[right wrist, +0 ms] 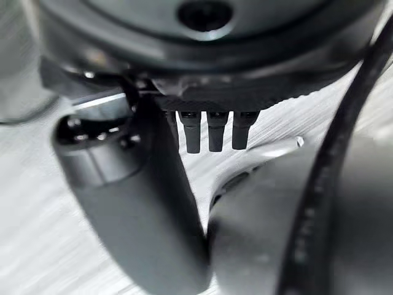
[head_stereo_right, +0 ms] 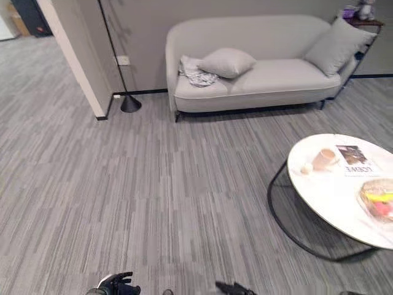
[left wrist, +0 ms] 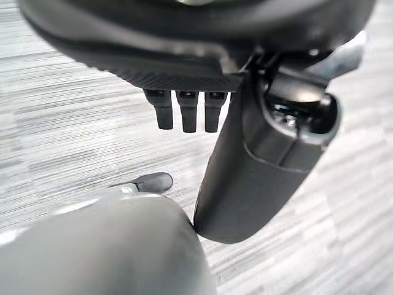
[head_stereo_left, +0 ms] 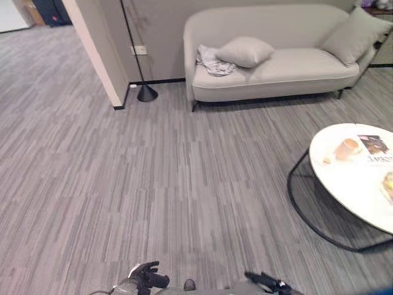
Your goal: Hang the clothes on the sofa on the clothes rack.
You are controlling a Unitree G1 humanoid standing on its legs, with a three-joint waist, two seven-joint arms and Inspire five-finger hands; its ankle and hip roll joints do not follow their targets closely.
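A crumpled light grey garment (head_stereo_left: 213,61) lies on the left end of a pale sofa (head_stereo_left: 295,67), tucked beside a grey cushion (head_stereo_left: 244,51). My left hand (head_stereo_left: 147,278) hangs low at the bottom edge of the eye views, far from the sofa; its fingers (left wrist: 188,110) point straight down and hold nothing. My right hand (head_stereo_left: 268,283) hangs beside it, fingers (right wrist: 214,130) straight and empty too. A thin black pole with a cone base (head_stereo_left: 146,92) stands against the wall left of the sofa.
A round white coffee table (head_stereo_left: 344,184) on a black wire frame stands to the right, carrying a cup (head_stereo_left: 348,147), a magazine (head_stereo_left: 374,146) and a bag of fruit (head_stereo_right: 379,200). A wall corner (head_stereo_left: 101,61) juts out at left. A second cushion (head_stereo_left: 353,34) leans at the sofa's right end.
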